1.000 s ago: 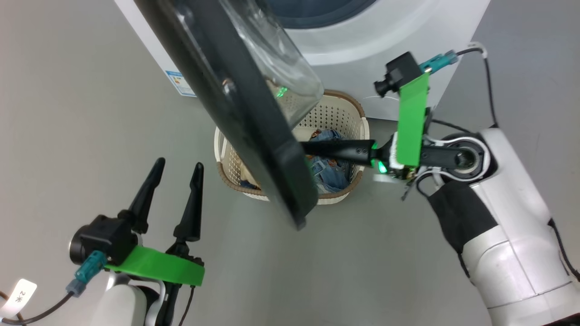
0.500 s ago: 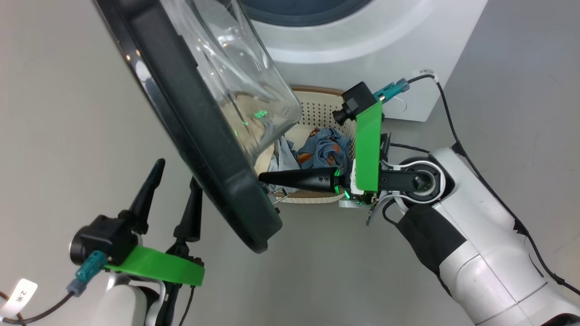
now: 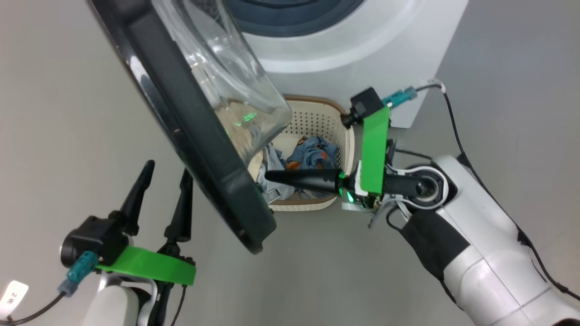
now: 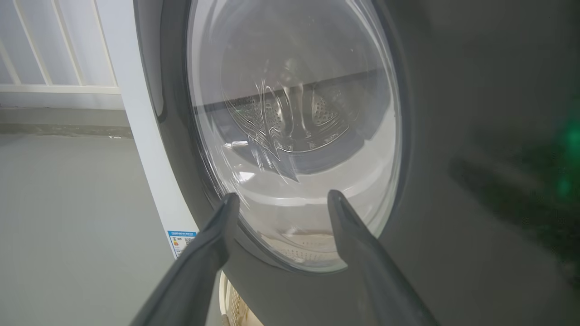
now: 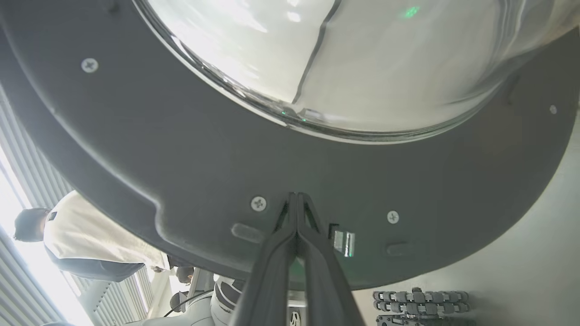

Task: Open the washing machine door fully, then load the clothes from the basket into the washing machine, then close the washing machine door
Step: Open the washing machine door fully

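Grey floor (image 3: pixel 68 113) w/ washing machine (image 3: pixel 362 50), basket (image 3: pixel 317 120) just beside it.

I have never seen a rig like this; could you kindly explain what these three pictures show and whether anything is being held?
This is a wheeled robot with two arms, each ending in a two-fingered gripper. The head camera looks down on a white washing machine, its round door partly open, and a basket of clothes on the floor. The other two pictures are taken from the wrists, looking along the fingers. The left gripper is open and empty, facing the door's outer side. The right gripper is shut, holding nothing, its tips at the door's inner face, apparently pushing it. A person stands behind in the right wrist picture.
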`<state>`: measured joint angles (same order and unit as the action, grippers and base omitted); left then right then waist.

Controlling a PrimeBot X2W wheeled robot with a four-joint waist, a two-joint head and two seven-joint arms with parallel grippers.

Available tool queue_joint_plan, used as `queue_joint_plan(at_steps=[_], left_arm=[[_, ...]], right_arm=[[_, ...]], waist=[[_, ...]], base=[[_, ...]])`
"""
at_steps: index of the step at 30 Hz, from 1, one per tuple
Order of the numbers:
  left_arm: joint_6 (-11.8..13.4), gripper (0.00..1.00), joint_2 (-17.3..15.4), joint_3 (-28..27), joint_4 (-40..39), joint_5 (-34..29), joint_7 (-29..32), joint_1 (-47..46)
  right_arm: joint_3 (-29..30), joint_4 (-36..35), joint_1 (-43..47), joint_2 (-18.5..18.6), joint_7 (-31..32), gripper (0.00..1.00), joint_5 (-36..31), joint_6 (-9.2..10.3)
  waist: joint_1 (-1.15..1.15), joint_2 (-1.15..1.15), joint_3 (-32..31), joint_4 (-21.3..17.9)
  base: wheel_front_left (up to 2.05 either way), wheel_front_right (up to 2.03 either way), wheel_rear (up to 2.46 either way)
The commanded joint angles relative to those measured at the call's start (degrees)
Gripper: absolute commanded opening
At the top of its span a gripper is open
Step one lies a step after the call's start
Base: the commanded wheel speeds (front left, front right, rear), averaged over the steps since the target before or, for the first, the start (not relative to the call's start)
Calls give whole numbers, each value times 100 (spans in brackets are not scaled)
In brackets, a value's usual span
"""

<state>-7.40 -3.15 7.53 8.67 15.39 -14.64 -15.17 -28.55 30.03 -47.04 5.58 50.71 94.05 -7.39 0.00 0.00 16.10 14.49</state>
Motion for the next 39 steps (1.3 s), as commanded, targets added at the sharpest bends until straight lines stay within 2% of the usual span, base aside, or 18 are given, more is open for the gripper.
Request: queue_joint_plan(at_steps=[1,25,31,32,33,34,39], left_arm=[[-9,100,-198,-230,-100,-49,-36,55],[-9,100,-453,-760,-193,-127,-36,804],[-9,100,-463,-831,-208,-137,-36,1000],[-9,100,-468,-836,-206,-140,-36,1028],[-9,100,-474,-840,-206,-146,-36,1052],[-9,100,-446,-849,-237,-182,-36,1099],[-9,100,-416,-877,-273,-216,-36,1158]], right_arm=[[3,-174,207,-83,-75,0,52,-10],[536,-931,1701,169,-1087,0,676,-10],[718,-1242,2002,253,-1586,0,512,-10],[765,-1285,2040,282,-1745,10,405,-10],[799,-1339,2066,312,-1907,38,269,-10],[876,-1421,2102,356,-2301,100,-50,-10],[994,-1631,2091,390,-3366,100,-891,-10]], waist=[[0,0,-118,-121],[0,0,-940,-942],[0,0,-1061,-1100],[0,0,-1082,-1123],[0,0,-1098,-1143],[0,0,-1132,-1171],[0,0,-1179,-1208]], base=[[0,0,0],[0,0,0],[0,0,0],[0,0,0],[0,0,0],[0,0,0],[0,0,0]])
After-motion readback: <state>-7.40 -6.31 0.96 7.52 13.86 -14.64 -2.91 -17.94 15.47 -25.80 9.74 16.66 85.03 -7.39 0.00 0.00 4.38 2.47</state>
